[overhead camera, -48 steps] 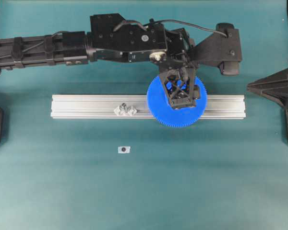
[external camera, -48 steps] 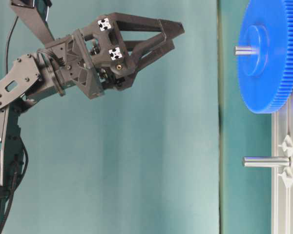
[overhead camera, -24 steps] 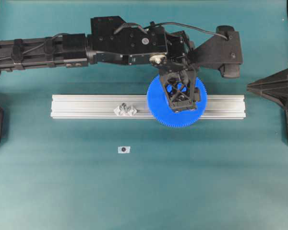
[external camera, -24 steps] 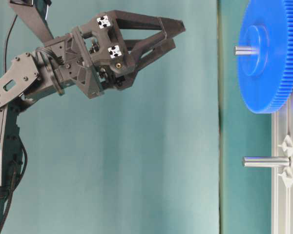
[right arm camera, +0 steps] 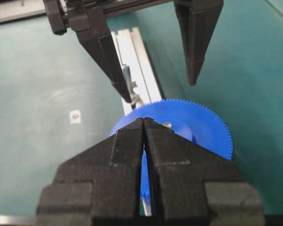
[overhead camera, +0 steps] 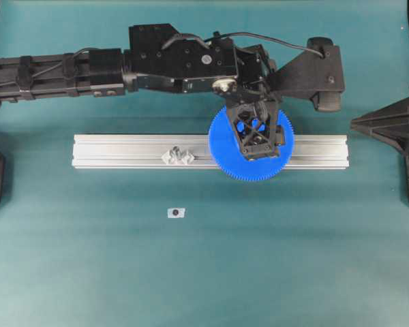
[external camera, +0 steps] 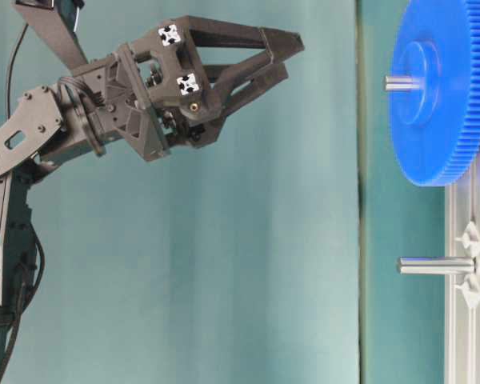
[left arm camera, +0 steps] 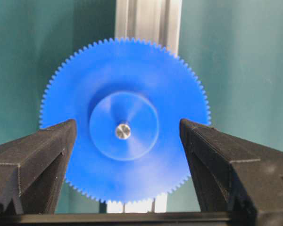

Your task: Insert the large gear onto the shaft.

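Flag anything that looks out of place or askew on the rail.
Nothing stands out. The large gear sits flat and centred on the shaft, over the rail. The open left pincer hangs above it, apart.

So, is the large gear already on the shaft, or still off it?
On. The shaft tip shows through the large gear hub hole, and the open left gripper hangs above, not touching it.

Left hand (external camera: 284, 54) hangs clear above the large gear (overhead camera: 251, 144), fingers spread wide, open air between. Gear sits on the rail (overhead camera: 123, 151) with its shaft (left arm camera: 123, 131) poking through the hub. Second pin (external camera: 434, 265) stands bare on the rail's left half. Small tag (overhead camera: 176, 212) on the surface (overhead camera: 259, 259); otherwise open there.
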{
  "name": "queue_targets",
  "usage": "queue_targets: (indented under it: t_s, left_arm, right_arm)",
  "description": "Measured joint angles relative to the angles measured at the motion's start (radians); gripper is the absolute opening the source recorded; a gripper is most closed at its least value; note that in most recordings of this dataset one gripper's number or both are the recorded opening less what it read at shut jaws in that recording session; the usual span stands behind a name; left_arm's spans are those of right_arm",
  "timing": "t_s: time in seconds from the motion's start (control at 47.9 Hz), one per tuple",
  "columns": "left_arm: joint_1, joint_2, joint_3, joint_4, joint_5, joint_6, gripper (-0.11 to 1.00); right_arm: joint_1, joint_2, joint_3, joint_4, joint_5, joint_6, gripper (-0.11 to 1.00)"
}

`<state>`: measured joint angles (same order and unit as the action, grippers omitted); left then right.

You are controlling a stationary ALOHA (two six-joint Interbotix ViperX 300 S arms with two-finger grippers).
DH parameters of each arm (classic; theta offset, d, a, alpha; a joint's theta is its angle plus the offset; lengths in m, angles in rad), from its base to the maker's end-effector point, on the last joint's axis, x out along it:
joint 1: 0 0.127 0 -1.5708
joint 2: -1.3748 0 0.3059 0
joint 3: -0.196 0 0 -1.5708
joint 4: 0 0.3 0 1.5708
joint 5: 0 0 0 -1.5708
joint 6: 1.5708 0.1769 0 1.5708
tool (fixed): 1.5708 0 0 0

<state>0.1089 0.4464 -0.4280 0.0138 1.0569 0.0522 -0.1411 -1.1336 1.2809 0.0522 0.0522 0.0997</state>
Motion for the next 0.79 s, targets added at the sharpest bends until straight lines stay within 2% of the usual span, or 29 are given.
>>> queue_targets:
  t_s: [0.793]
  left_arm:
    - [0.000, 0.000, 0.000, 0.000, 0.002, -0.012, 0.84]
  right_arm:
    - [0.000, -0.002, 0.000, 0.000, 0.000, 0.000, 0.08]
